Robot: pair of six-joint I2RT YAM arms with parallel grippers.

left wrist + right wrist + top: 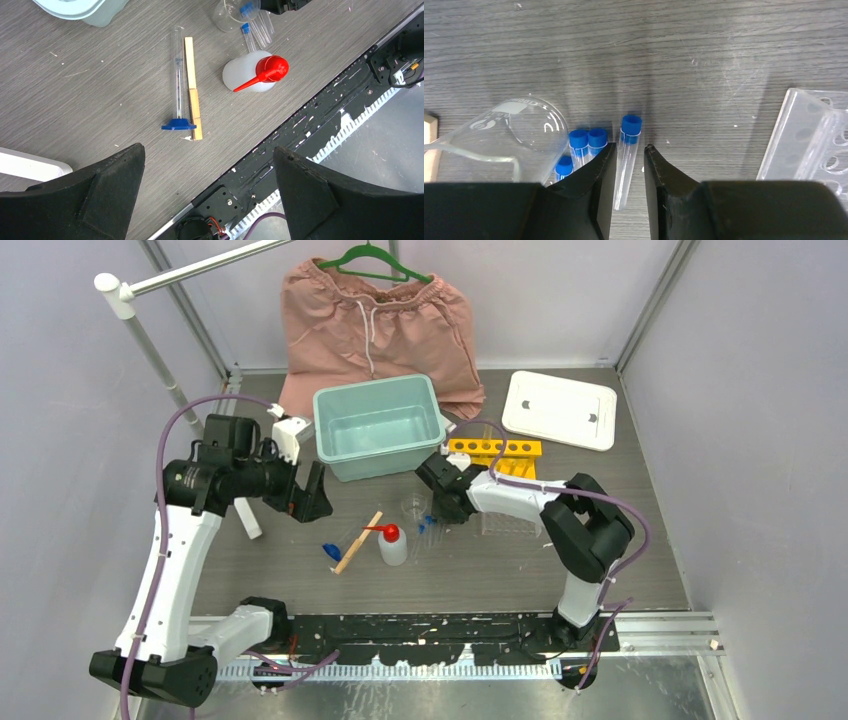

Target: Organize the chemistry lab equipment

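Our right pincer [630, 150], jaws narrow, straddles a blue-capped tube [629, 132] on the grey wood-grain table [704, 60] between pale walls [60, 360]; grip unclear.

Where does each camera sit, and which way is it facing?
Top external: above and behind, looking down on the table; left arm and right arm show.
Left wrist: high, looking down past the open left pincer at the squeeze bottle.
Right wrist: low, facing down, the right pincer straddling a blue-capped tube.
Both wrist views share the beaker.
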